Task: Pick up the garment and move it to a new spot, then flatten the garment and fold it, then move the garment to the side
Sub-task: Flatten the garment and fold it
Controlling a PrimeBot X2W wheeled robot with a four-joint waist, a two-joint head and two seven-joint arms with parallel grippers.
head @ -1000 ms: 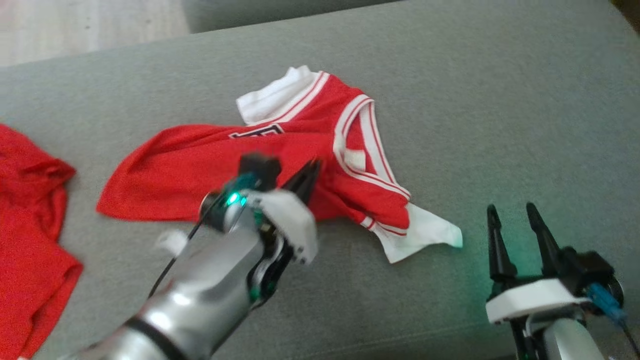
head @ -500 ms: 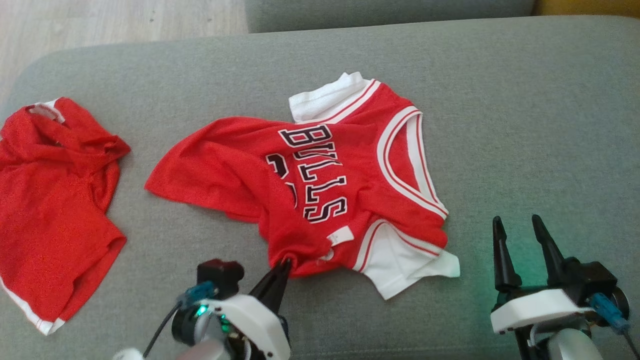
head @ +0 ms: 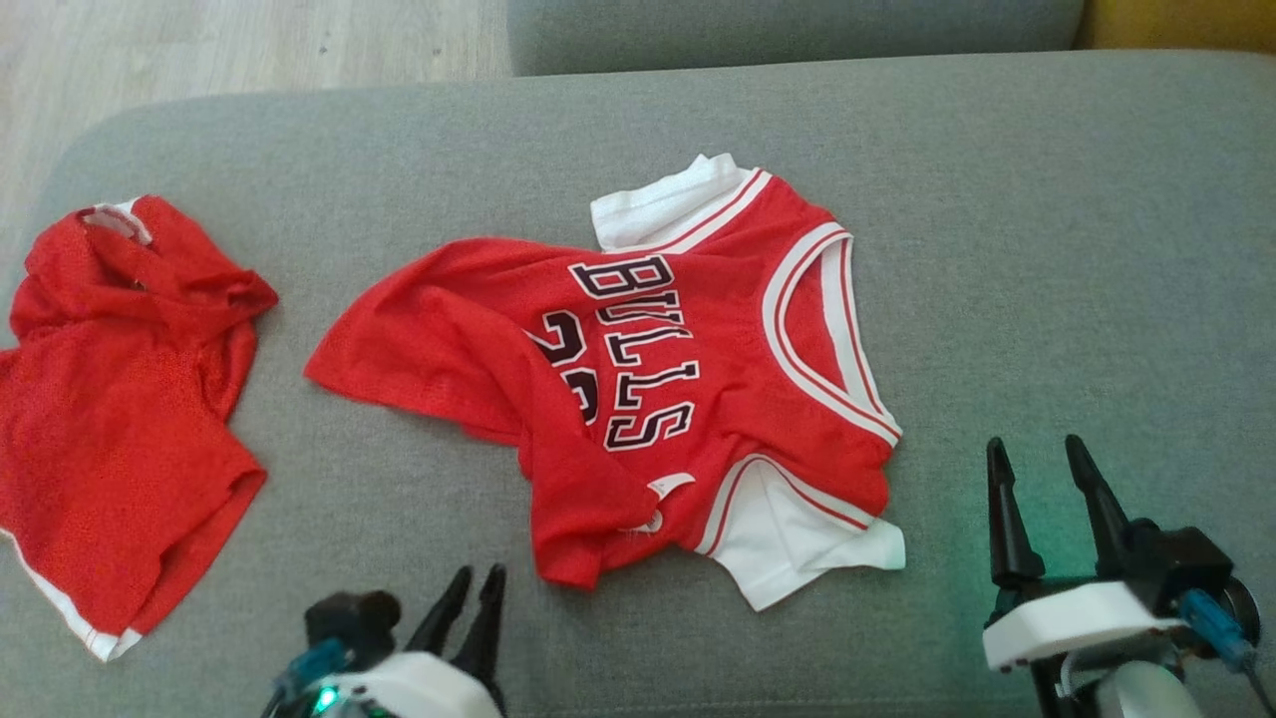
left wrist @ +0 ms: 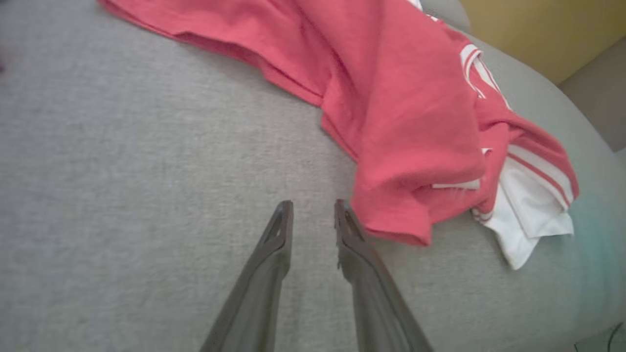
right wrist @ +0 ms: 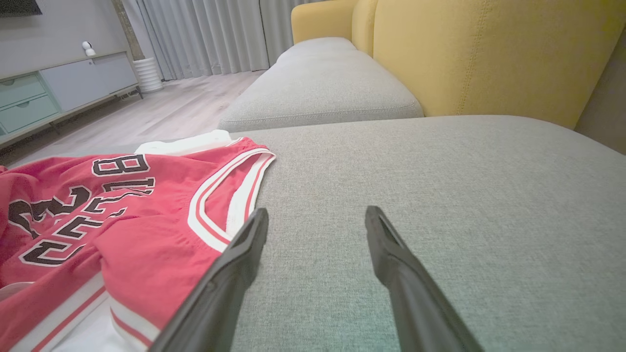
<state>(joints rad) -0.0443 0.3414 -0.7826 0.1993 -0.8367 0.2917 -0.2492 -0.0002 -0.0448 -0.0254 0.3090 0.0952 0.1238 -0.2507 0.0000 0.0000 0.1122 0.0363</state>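
Lying rumpled on the sofa (head: 997, 249), the jersey (head: 758, 399) was ungripped; left hand (head: 479, 573) slightly parted, right hand (head: 1035, 444) wide open.

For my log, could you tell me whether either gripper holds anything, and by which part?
Nothing is held. The left gripper is open and empty beside the red mesh jersey; the right gripper is open above the grey fabric sofa.

left gripper (head: 478, 570): two long dark tapered fingers, white moulded shell (head: 419, 693), black block (head: 349, 618) on its left side, blue connector (head: 309, 663), small green light (head: 324, 701). right gripper (head: 1035, 442): same dark pointed fingers, white collar (head: 1067, 618), black box (head: 1181, 558), blue plug (head: 1211, 618), thin dark cable (head: 1256, 678), silver-grey forearm (head: 1136, 693).
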